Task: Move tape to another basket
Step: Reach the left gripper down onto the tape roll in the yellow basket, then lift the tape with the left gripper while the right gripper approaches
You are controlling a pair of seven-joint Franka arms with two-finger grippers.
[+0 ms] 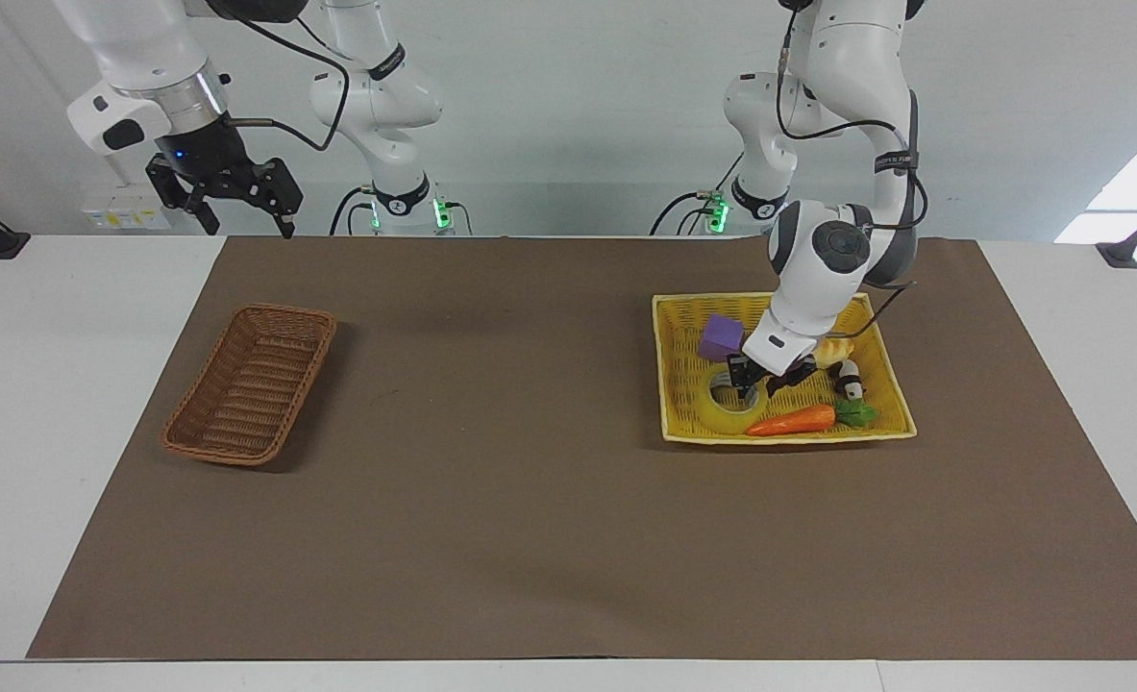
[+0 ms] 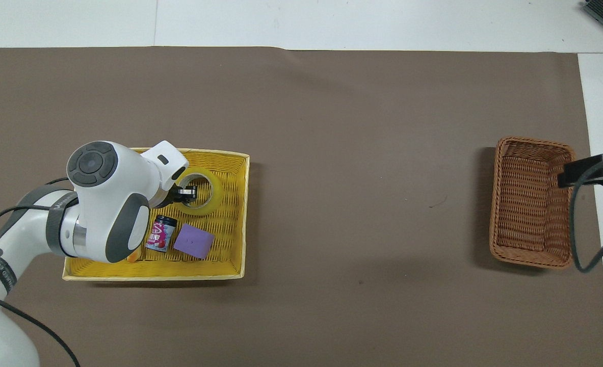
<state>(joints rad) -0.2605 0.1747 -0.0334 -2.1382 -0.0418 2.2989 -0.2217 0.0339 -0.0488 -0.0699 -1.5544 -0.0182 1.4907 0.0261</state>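
The tape lies flat in the yellow basket, at its edge farthest from the robots; it also shows in the overhead view. My left gripper is down in that basket, closing on the tape's ring wall. One fingertip sits inside the tape's hole, and the other is hidden under the hand. The tape rests on the basket floor. The dark brown wicker basket stands at the right arm's end of the table and holds nothing. My right gripper waits open, high in the air, over the brown basket's outer side.
The yellow basket also holds a purple block, an orange carrot next to the tape, a small dark can and a yellowish piece. A brown mat covers the table between the two baskets.
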